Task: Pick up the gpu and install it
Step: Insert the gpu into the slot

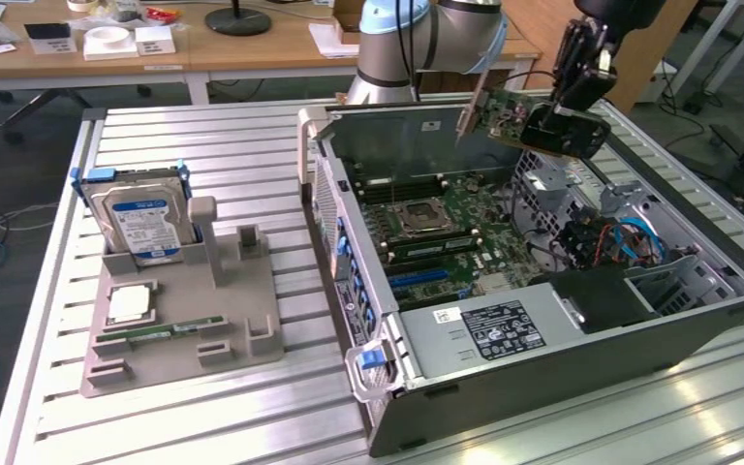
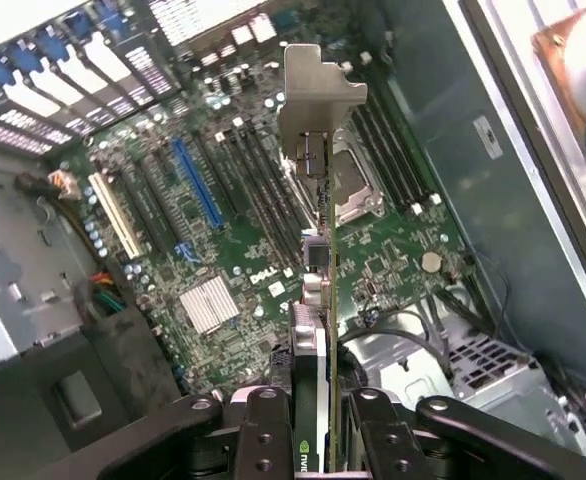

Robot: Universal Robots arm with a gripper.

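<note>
The motherboard lies face-up in the open case; above its far end hangs the gpu, pinched edge-on by the gripper. Below, the blue slot runs at a clear slant to the card, offset to one side and well apart from it.

The gpu shows a green board and silver bracket; the motherboard is dark green with one bright blue slot. At nine o'clock of the grey case, the silver hard drive bears a blue-and-white label, on a ribbed silver desk.
</note>
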